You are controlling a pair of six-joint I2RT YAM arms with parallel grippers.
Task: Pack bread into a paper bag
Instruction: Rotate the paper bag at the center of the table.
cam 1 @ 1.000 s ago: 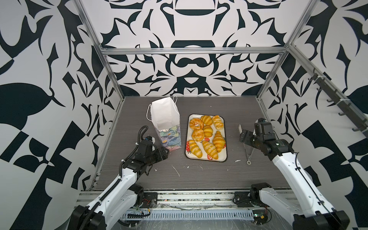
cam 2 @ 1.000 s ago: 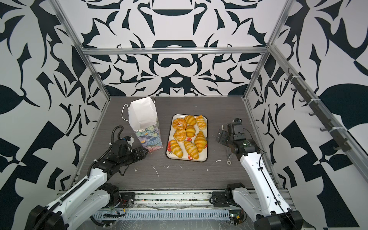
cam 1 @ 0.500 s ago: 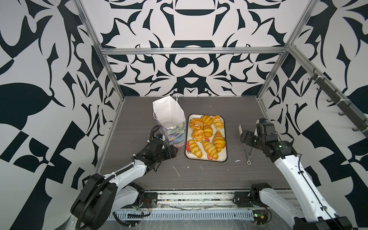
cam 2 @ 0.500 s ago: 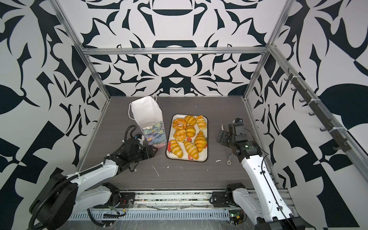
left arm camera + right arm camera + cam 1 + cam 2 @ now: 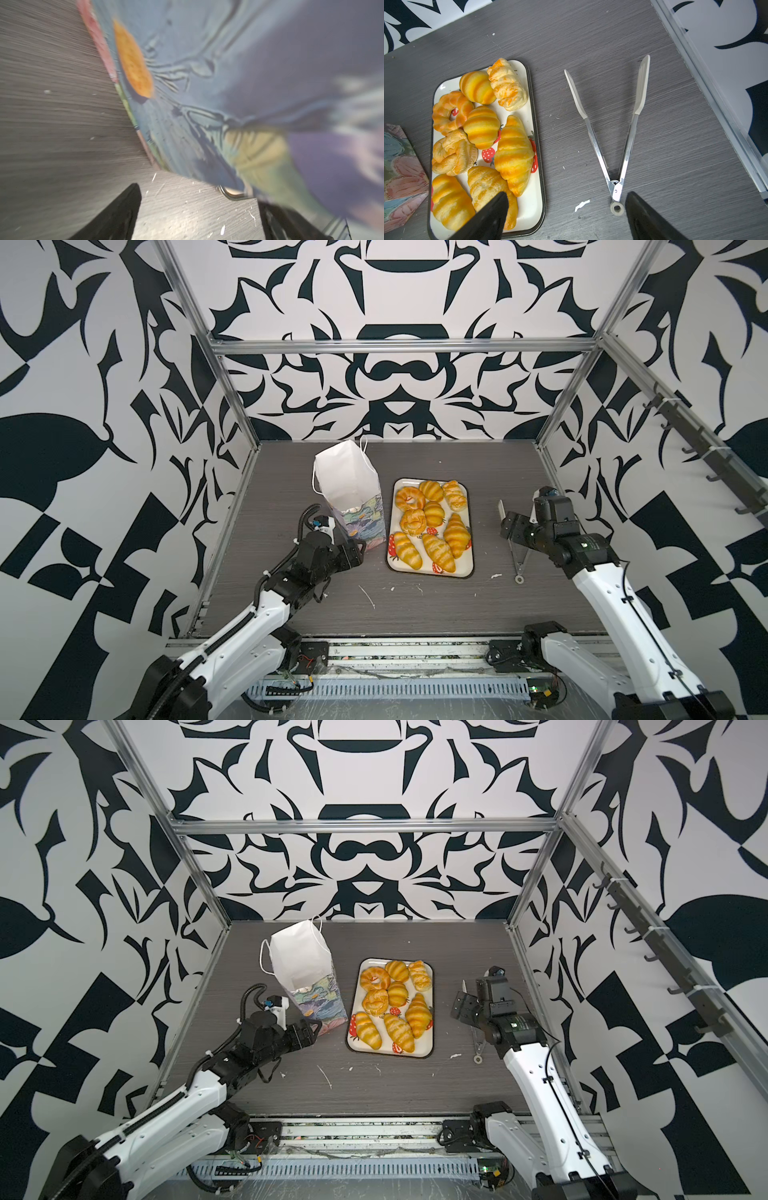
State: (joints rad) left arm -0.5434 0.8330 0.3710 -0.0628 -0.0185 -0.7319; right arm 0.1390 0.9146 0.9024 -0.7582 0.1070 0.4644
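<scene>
Right wrist view shows bread [image 5: 481, 128] on the strawberry tray [image 5: 534, 209] beside the paper bag [image 5: 402, 176] — probably soft, light, slick, best pinched across a croissant [image 5: 513, 153] at its middle — with right tool [image 5: 566, 195] and left tool [image 5: 197, 193] both spread, empty.

My fingers [image 5: 488, 218] are matt black plastic; the grey tabletop [image 5: 591, 31] is matt, with fine wood grain; the tall paper bag [image 5: 347, 485] is matt white inside, dull floral print outside; the golden-yellow bread [image 5: 512, 153] looks smooth and glossy; its cream strawberry-printed tray [image 5: 529, 207] shines; the V-shaped tongs [image 5: 598, 149] are polished metal, pale matt tips.
</scene>
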